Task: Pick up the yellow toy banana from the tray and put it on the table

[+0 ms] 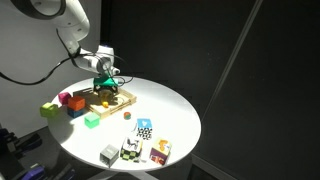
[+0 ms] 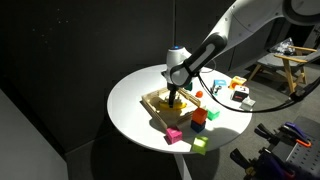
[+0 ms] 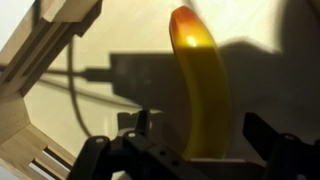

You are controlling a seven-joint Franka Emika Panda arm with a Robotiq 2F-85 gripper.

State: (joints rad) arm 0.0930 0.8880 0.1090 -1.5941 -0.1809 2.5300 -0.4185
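The yellow toy banana (image 3: 197, 90) lies in the light-wood tray (image 3: 30, 60), pointing away from the wrist camera. My gripper (image 3: 203, 135) is open and lowered over it, with one finger on each side of the banana's near end and a gap on both sides. In both exterior views the gripper (image 1: 104, 88) (image 2: 176, 97) reaches down into the tray (image 1: 122, 101) (image 2: 155, 107) on the round white table (image 1: 160, 115) (image 2: 135, 100). The banana is only partly hidden by the gripper there.
Coloured blocks stand beside the tray: magenta (image 1: 65, 99) (image 2: 174, 135), green (image 1: 91, 120) (image 2: 200, 145), yellow-green (image 1: 48, 109), red (image 2: 198, 117). Small boxes (image 1: 145, 128) (image 1: 160, 150) sit near the table's other edge. A dark curtain surrounds part of the table.
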